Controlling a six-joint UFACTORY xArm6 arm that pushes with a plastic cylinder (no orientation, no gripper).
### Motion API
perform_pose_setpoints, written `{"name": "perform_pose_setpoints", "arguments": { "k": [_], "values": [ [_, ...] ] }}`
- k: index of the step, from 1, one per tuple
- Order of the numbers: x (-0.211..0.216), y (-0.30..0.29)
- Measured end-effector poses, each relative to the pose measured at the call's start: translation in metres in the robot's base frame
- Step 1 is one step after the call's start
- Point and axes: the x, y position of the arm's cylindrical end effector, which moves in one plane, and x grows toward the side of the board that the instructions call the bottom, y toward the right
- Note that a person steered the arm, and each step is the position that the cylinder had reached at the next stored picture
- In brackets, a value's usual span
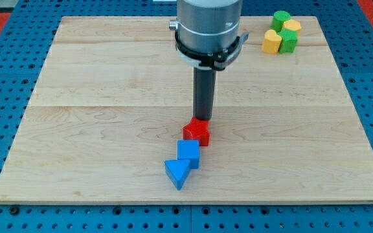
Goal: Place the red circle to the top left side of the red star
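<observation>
My tip (203, 120) touches red block (197, 133) from top side, board's lower middle; shape unclear, red circle not identifiable. No fingers, nothing grasped. Next: locate circle first.

Red block (197, 133), two blue blocks (182, 164)

A blue cube (188, 153) touched a blue triangle (177, 173) near centre; yellow (272, 41) and green blocks (281, 19) clustered far right on the board (96, 110).
</observation>
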Motion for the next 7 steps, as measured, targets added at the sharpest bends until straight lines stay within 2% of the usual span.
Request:
{"name": "perform_pose_setpoints", "arguments": {
  "k": [1,3,4,5,7],
  "values": [
    [-0.058,0.008],
    [-0.205,0.009],
    [-0.247,-0.006],
    [-0.210,-0.039],
    [-0.166,-0.043]
  ]
}}
